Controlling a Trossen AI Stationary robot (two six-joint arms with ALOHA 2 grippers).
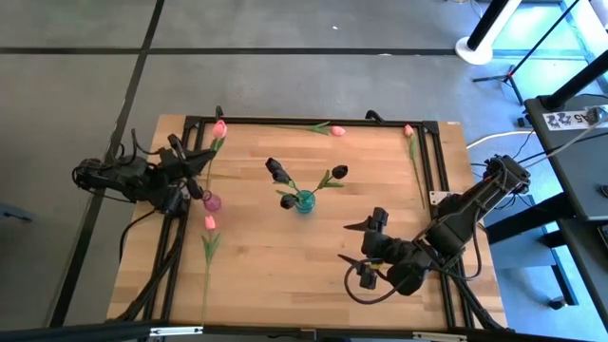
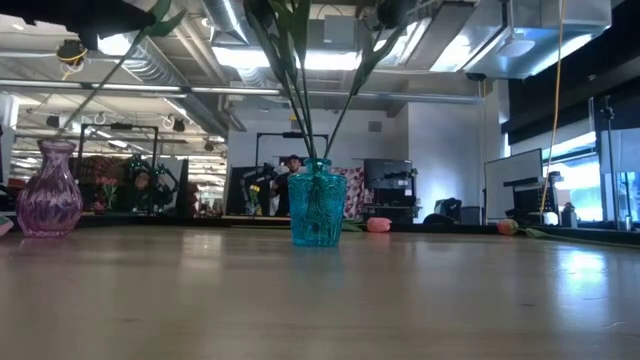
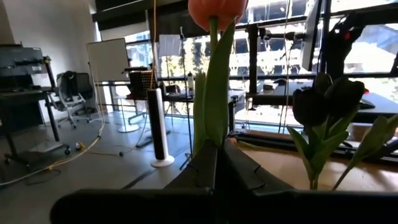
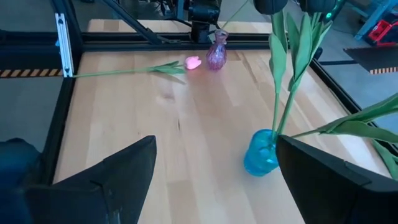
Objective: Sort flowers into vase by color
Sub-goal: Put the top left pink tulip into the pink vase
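Note:
My left gripper [image 1: 198, 174] is shut on a pink tulip [image 1: 219, 128] at the table's left, just beyond the pink glass vase [image 1: 212, 201]. In the low view the tulip's stem [image 2: 110, 75] slants down toward the pink vase's mouth [image 2: 55, 145]. A teal vase [image 1: 304, 201] at mid-table holds four dark tulips [image 1: 275, 169] by their stems. Another pink tulip [image 1: 209, 221] lies flat near the pink vase. Two more pink tulips [image 1: 337, 129] [image 1: 408, 130] lie at the far edge. My right gripper [image 1: 366, 255] is open and empty, right of centre. My left gripper pinches the pink tulip's stem [image 3: 216, 155] between its two fingers, below the long leaf [image 3: 217, 87]. The fingers come about level from the table's left and lie across the stem. The tulip is lifted and tilted, its head [image 3: 217, 9] toward the far edge. I cannot tell whether its lower end is inside the pink vase.
A black frame [image 1: 313, 121] runs along the table's far, left and right sides. Bare wood lies between the teal vase and the near edge. In the right wrist view the teal vase [image 4: 261, 152] stands between my open fingers and farther off.

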